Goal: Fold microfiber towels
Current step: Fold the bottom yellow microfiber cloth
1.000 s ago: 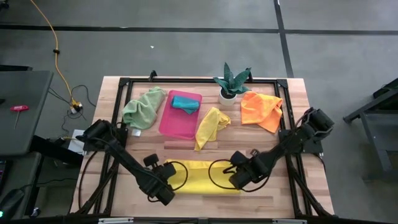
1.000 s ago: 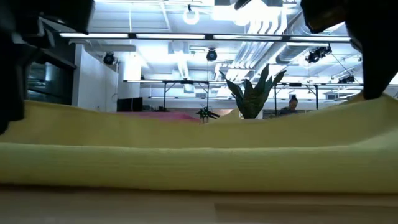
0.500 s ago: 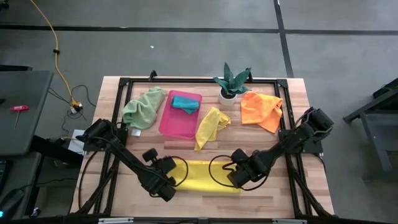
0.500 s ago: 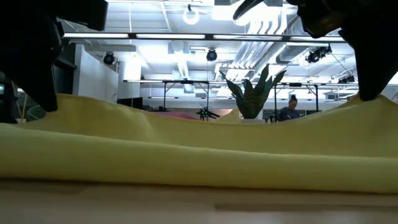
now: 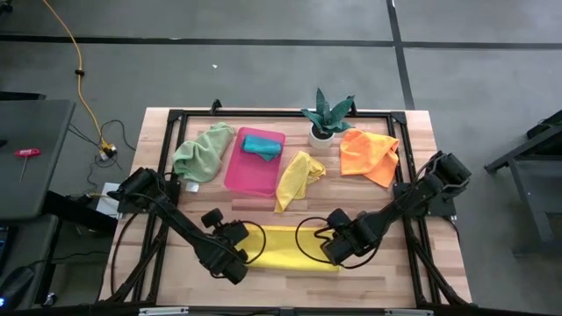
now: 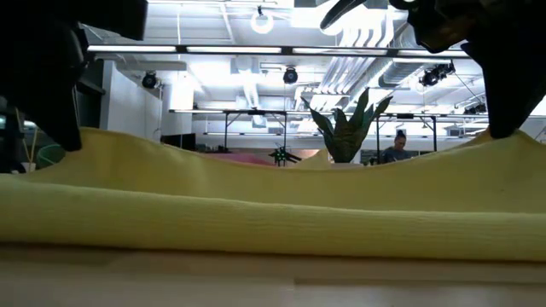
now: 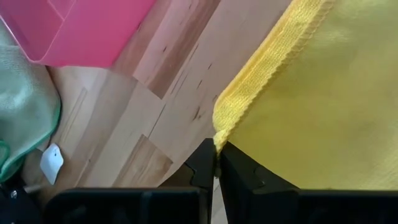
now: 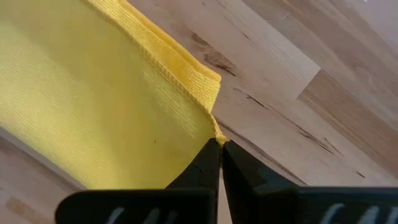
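A yellow microfiber towel [image 5: 290,248] lies as a long strip near the table's front edge, and both grippers are shut on it. My left gripper [image 5: 241,254] is at its left end, my right gripper [image 5: 338,248] at its right end. In the low view both ends rise toward the grippers while the near part [image 6: 273,230] lies on the table. A pale green towel [image 5: 204,151], a crumpled yellow towel [image 5: 299,177] and an orange towel [image 5: 369,153] lie at the back. A teal towel [image 5: 260,146] rests in the pink tray [image 5: 250,175]. My left gripper pinches a hemmed corner [image 7: 219,135] at the towel's left end between its two fingertips, slanting down from above. That corner is raised off the wood; the cloth slopes away from it, slack. My right gripper pinches a hemmed corner [image 8: 216,132] at the towel's right end between its fingertips, pointing steeply down. The corner is raised off the table, and the cloth falls away toward the towel's middle.
A potted plant [image 5: 325,118] stands at the back, between the tray and the orange towel. A black frame [image 5: 176,114] runs round the table top. Bare wood [image 5: 290,285] shows between the yellow strip and the front edge.
My left gripper has tipped and swung a little toward the table's far side with its corner. The towel's left end, which lay lower and flatter, now stands up as a hump. The right end has stayed raised where it was.
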Robot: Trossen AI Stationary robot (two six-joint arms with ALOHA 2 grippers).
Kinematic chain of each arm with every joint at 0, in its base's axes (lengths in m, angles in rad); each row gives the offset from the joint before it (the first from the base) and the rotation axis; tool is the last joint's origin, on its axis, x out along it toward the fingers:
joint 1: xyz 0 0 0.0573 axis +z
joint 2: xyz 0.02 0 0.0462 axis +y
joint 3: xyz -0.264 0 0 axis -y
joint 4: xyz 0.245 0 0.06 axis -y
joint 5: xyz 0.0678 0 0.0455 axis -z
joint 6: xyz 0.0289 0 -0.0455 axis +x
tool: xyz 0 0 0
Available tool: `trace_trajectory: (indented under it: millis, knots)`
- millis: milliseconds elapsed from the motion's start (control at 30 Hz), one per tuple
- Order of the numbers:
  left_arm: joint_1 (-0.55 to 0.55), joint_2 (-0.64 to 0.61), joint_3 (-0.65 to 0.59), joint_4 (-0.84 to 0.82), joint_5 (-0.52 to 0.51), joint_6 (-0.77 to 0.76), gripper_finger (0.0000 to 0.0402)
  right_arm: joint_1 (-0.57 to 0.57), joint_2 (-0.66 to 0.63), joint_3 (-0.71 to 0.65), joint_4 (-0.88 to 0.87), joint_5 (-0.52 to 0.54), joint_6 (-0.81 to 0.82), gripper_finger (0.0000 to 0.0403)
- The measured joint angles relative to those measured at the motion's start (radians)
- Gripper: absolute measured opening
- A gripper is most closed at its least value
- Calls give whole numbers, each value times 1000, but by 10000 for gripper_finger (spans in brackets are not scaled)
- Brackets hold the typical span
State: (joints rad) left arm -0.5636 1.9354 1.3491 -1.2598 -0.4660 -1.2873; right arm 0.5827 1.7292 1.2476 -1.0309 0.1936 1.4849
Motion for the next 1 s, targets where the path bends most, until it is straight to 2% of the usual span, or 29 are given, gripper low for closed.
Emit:
trace_trajectory:
  millis: [167,267,467,667,867,933,1000]
  knots:
    - [0,0,0,0,-17,24,34,0,0,0,0,17,3,3]
    - [0,0,0,-1,-18,26,52,0,0,0,0,35,8,19]
    - [0,0,0,-45,-24,34,97,0,0,0,-6,55,12,90]
    - [3,-19,0,-131,-23,116,134,0,-39,-1,-92,66,-50,160]
    - [4,-128,-1,-218,-64,131,147,34,-147,-4,-203,80,-69,183]
    - [-3,-186,-10,-182,-95,132,144,71,-190,-41,-190,71,-30,184]
    - [-10,-257,-55,-79,-106,145,140,119,-235,-100,-160,59,52,184]
